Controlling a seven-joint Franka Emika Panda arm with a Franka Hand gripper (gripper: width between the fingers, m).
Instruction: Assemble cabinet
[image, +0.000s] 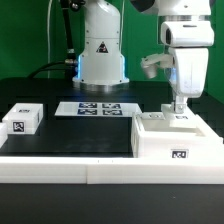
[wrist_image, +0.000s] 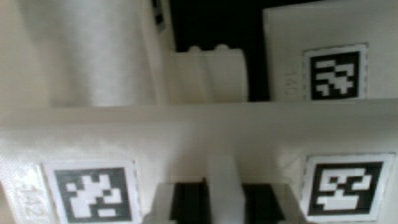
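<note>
The cabinet (image: 170, 138), a large white box with black-and-white tags, lies at the exterior view's right on the black mat. My gripper (image: 178, 112) is carrying a separate white tagged piece over its top. In the wrist view the held piece fills the lower half at very close range, with tags on its face. My gripper (wrist_image: 224, 205) stands with its jaws close together, and a thin white handle of the held piece sits between two dark finger pads. The gripper looks shut on that handle.
A small white tagged block (image: 22, 120) lies at the exterior view's left on the mat. The marker board (image: 98, 108) lies flat in the middle, in front of the robot base (image: 102, 55). A white ledge (image: 100, 170) runs along the front.
</note>
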